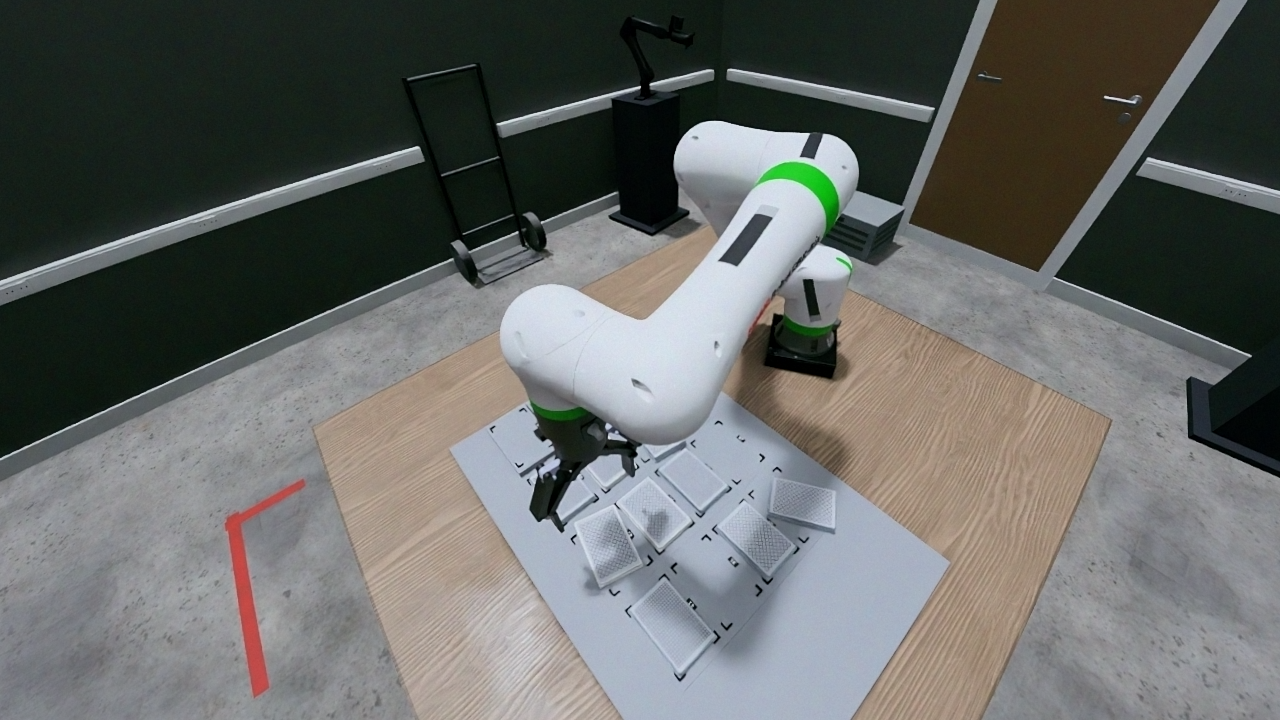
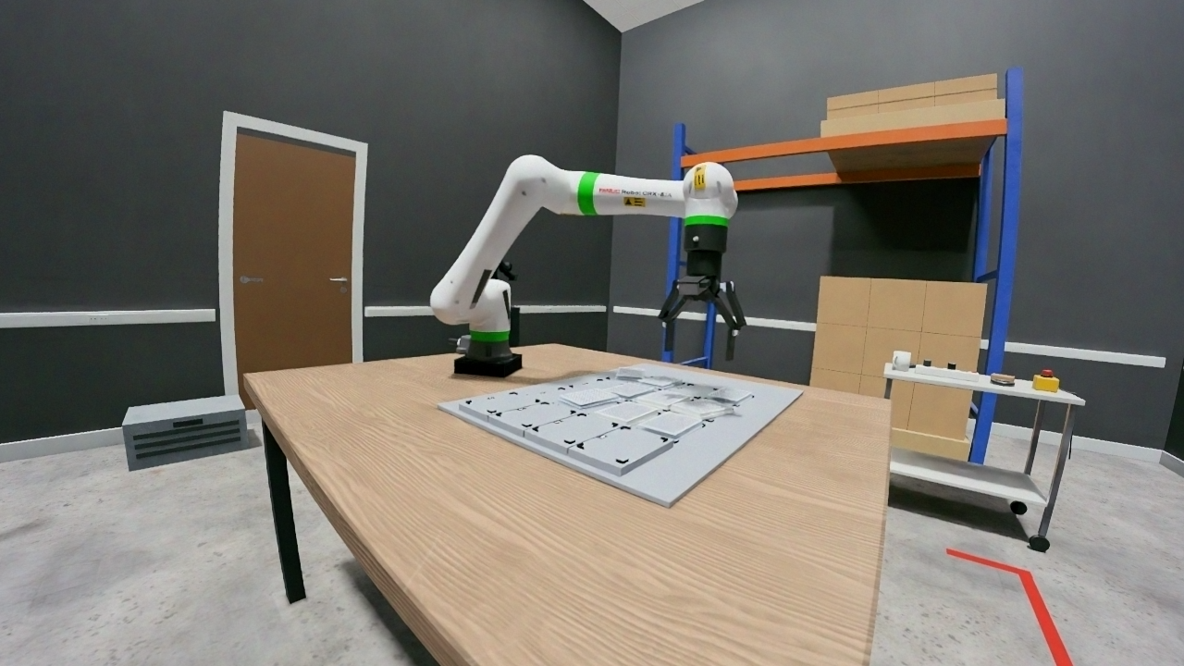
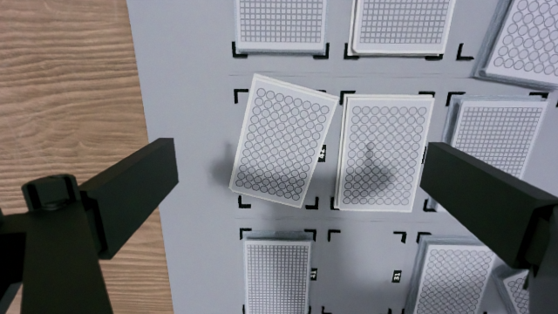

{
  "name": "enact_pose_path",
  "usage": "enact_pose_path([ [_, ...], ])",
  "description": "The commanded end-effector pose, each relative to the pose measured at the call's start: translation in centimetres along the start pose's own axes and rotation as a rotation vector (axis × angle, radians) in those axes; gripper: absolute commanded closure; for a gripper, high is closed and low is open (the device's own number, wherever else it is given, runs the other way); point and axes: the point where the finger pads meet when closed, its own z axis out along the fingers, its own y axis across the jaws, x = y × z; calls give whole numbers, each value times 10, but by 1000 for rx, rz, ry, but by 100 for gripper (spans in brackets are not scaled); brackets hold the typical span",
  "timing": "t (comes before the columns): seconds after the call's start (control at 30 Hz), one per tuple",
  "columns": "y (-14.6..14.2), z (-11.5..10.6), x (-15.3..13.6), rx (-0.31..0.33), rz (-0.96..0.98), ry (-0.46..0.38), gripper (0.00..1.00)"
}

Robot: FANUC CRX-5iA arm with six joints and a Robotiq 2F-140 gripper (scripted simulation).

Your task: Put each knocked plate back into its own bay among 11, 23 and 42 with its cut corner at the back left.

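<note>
My gripper (image 1: 590,492) (image 2: 700,351) (image 3: 299,162) is open and empty, high above bays 42 and 32. In the wrist view its fingers stand left of the bay 42 plate and right of the bay 32 plate. The bay 42 plate (image 1: 608,544) (image 3: 283,141), with round wells, lies turned across its corner marks. The bay 23 plate (image 3: 527,44) lies askew at the wrist view's upper right, largely hidden by the arm in the top view. The bay 11 plate (image 1: 802,503) (image 3: 516,288) lies askew beside the bay 21 plate (image 1: 756,537) (image 3: 455,279). Cut corners are not clear.
The bay 32 plate (image 1: 655,512) (image 3: 384,153) is close beside the bay 42 plate. The bay 41 plate (image 1: 673,626) (image 3: 279,275), bay 43 plate (image 3: 281,22), bay 33 plate (image 3: 403,22) and bay 22 plate (image 1: 693,479) (image 3: 497,131) stand around. Column 4 is raised.
</note>
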Motion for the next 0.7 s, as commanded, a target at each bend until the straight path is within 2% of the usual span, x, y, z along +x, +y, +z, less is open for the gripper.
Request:
enact_pose_path([
  [0.0,-1,-1,0,2,0,0,0],
  [0.4,-1,-1,0,2,0,0,0],
  [0.6,-1,-1,-24,2,0,0,0],
  [0.67,-1,-1,-24,2,0,0,0],
])
